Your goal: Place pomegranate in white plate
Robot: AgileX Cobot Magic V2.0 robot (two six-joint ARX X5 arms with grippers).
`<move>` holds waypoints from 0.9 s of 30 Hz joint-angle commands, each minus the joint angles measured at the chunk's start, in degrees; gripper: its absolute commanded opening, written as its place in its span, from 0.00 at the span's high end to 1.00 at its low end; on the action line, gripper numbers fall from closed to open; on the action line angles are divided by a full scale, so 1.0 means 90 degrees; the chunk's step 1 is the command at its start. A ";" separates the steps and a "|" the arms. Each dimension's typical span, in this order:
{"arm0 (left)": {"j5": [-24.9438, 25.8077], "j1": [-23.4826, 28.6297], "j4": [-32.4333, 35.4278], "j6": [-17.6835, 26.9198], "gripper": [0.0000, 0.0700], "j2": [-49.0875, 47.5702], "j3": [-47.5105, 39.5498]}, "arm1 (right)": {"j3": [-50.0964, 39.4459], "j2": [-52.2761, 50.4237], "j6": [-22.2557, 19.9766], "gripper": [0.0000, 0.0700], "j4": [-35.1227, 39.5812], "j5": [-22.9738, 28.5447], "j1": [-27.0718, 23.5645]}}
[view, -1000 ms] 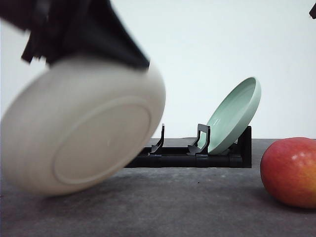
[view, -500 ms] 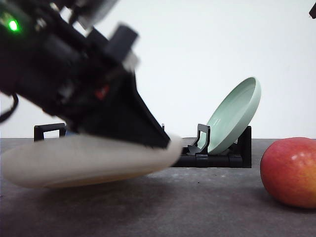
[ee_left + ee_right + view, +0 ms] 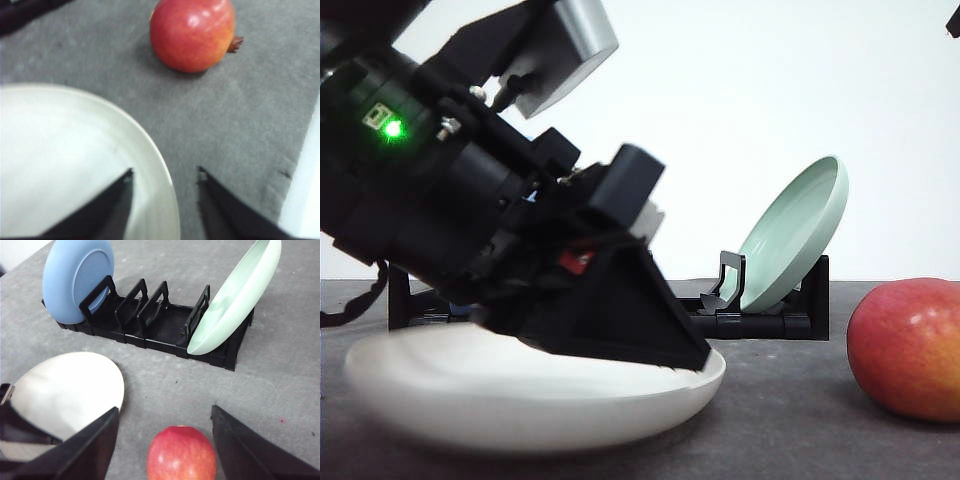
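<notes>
Left hand point(image 3: 165, 200) open around the white plate point(image 3: 520, 400) rim, plate flat on the surface point(image 3: 790, 420). Pomegranate point(image 3: 192, 34) lies beyond its fingertips. Right hand point(image 3: 162, 440) open above the pomegranate.

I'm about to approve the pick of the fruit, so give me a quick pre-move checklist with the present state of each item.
1. White plate down on the grey mat, open side up: ok.
2. Left gripper released from the plate: ok, though one finger still lies over the plate's inside and the other outside its rim.
3. Pomegranate resting free on the mat, apart from the plate: ok.
4. Right gripper open, with the pomegranate between its fingers in the wrist view: ok.
5. Right gripper low enough to close on the fruit: not ok, still well above it.
6. Green plate leaning in the black rack, away from the fruit: ok.
</notes>
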 commanded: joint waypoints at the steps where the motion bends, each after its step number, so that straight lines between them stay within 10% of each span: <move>1: 0.0044 -0.0028 -0.0385 -0.0579 0.54 -0.0105 0.0251 | 0.0119 0.0017 0.0070 0.47 0.0066 0.0012 0.0027; 10: 0.0309 0.0793 -0.4370 -0.0431 0.54 -0.1420 0.1434 | 0.0119 0.0017 0.0070 0.47 0.0063 0.0012 0.0027; 27: 0.1003 0.4416 -0.6813 0.0151 0.54 -0.4141 0.1486 | 0.0119 0.0107 0.0236 0.41 -0.0097 -0.0062 0.0038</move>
